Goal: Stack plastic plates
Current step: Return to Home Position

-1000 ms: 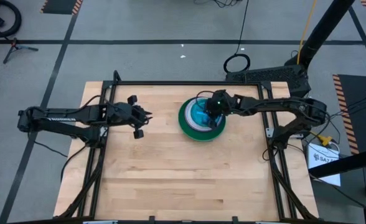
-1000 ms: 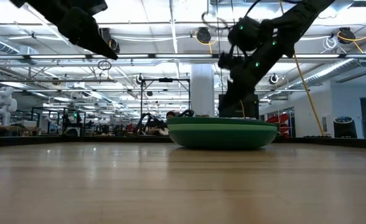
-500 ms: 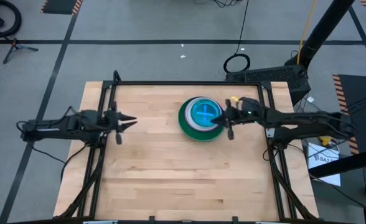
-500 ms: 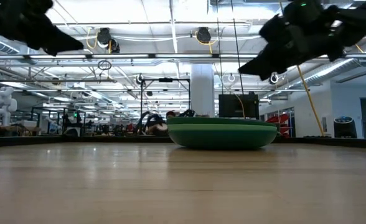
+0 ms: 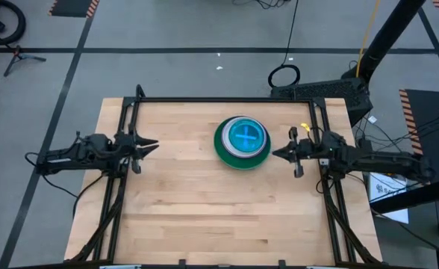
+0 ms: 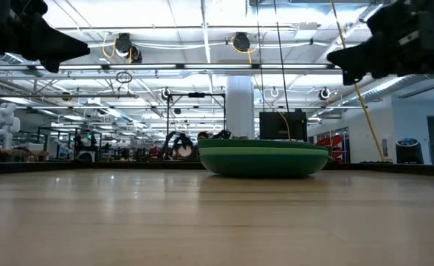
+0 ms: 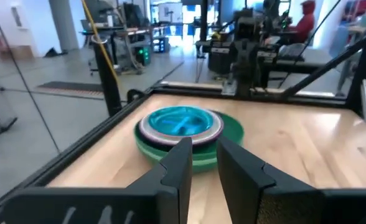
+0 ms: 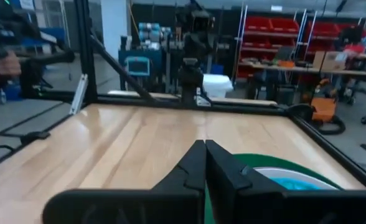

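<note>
Counter (image 5: 204,217) bearing one stack of plastic plates (image 5: 241,154) near its far edge: dark green plate (image 6: 261,161) lowest as a broad base, blue plate (image 5: 243,136) topmost (stacking apparently complete). Left gripper (image 5: 154,146), jaws narrowly parted, and right gripper (image 5: 275,155), jaws closed, hover empty at opposite sides.

plate stack (image 8: 276,165) cut by edge, partly behind right gripper (image 8: 205,147)

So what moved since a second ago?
The right tool left its spot over the plate stack and pulled back to the right edge of the table. The left tool drew back toward the left edge. The stack, blue plate on top, stayed put.
</note>
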You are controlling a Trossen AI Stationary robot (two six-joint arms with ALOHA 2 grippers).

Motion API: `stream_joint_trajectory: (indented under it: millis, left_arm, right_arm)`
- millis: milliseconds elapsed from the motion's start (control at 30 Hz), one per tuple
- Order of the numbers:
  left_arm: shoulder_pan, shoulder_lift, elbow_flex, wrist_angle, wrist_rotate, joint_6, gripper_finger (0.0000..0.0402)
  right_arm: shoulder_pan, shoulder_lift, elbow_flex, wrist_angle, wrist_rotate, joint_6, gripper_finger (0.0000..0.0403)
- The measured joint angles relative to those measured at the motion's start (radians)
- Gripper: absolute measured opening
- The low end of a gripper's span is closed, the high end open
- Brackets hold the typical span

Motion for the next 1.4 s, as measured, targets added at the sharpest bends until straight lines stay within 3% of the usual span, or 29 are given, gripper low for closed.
stream_joint_trajectory:
  millis: [200,367,633,800,1400]
  left_arm:
    - [-0.002,-0.006,-0.119,0.135,0.074,-0.025,0.0081]
    - [-0.002,-0.004,-0.249,0.322,0.114,-0.054,0.0081]
    - [-0.003,0.019,-0.251,0.33,0.104,-0.05,0.0081]
    - [-0.003,0.023,-0.251,0.33,0.094,-0.058,0.0081]
    - [-0.003,0.023,-0.251,0.326,0.089,-0.044,0.0081]
  right_arm:
    - [0.005,-0.17,-0.103,0.001,-0.002,0.019,0.0]
    - [0.005,-0.245,-0.112,-0.108,0.001,0.013,0.0]
    - [0.003,-0.248,-0.113,-0.161,0.008,-0.052,0.0]
    - [0.003,-0.247,-0.114,-0.26,0.113,0.028,0.0]
    - [0.003,-0.243,-0.116,-0.284,0.109,0.059,0.001]
